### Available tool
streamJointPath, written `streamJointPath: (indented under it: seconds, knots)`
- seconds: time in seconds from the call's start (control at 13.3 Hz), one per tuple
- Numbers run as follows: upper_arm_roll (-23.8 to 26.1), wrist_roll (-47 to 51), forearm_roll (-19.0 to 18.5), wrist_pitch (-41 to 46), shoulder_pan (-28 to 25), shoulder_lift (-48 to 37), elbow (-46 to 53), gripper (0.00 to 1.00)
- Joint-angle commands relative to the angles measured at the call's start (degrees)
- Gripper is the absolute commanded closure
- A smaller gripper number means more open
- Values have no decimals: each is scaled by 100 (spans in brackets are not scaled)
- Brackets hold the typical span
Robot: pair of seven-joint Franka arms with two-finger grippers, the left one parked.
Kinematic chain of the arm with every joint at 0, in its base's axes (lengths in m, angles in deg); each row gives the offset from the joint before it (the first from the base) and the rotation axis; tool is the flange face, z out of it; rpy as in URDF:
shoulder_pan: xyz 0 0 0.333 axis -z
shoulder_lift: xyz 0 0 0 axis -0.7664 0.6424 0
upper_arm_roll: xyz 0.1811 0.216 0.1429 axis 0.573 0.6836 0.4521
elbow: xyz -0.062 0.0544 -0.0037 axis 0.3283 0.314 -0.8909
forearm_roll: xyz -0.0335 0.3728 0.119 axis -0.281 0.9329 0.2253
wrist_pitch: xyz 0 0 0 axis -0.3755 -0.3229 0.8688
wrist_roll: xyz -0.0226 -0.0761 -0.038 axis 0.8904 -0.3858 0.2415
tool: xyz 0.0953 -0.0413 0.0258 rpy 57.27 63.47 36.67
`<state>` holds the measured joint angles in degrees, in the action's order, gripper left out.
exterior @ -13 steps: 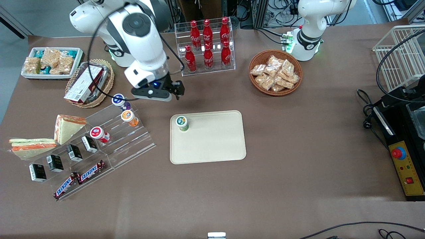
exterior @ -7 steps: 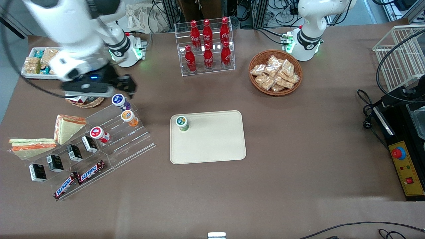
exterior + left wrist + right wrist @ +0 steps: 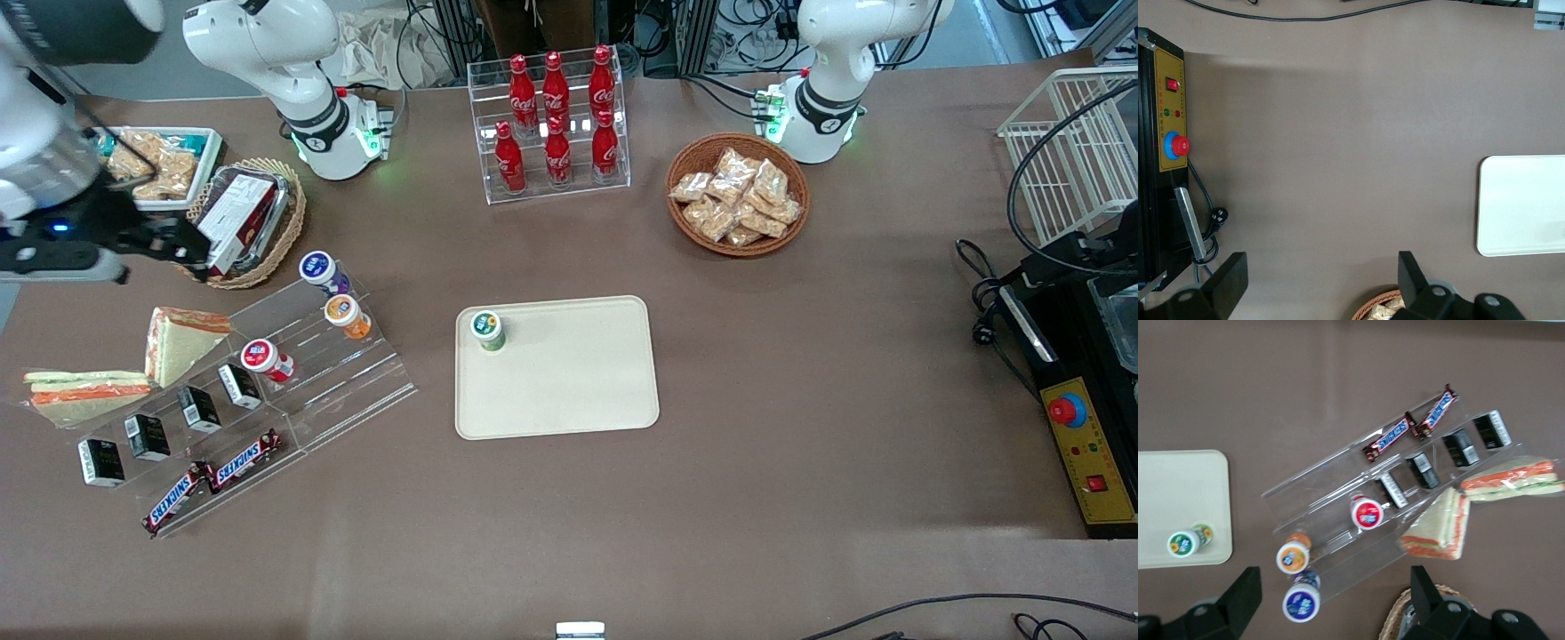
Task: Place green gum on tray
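Note:
The green gum [image 3: 487,330] stands upright on the tray [image 3: 578,382], in the tray's corner nearest the acrylic rack. It also shows in the right wrist view as the green gum [image 3: 1183,543] on the tray [image 3: 1178,487]. A bare end of the tray [image 3: 1525,207] appears in the left wrist view. My gripper [image 3: 182,249] hangs open and empty toward the working arm's end of the table, over the wicker basket's edge and well apart from the tray. In the wrist view the gripper [image 3: 1335,597] has its fingers wide apart, with nothing between them.
A stepped acrylic rack [image 3: 293,373] holds purple [image 3: 318,269], orange [image 3: 343,313] and red-lidded [image 3: 261,357] bottles, black boxes and Snickers bars. Sandwiches [image 3: 178,342], a wicker basket with a box [image 3: 238,222], a cola rack [image 3: 556,124] and a snack basket [image 3: 738,196] stand around.
My arm has swung away from the tray toward the working arm's end of the table, passing over the rack. The green gum has stayed put on the tray.

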<state>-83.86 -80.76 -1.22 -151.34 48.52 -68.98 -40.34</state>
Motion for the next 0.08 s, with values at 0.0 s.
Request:
streamJointPath:
  seconds: [0.0]
  knots:
    - [76,-431,161,281,317,217,402,1]
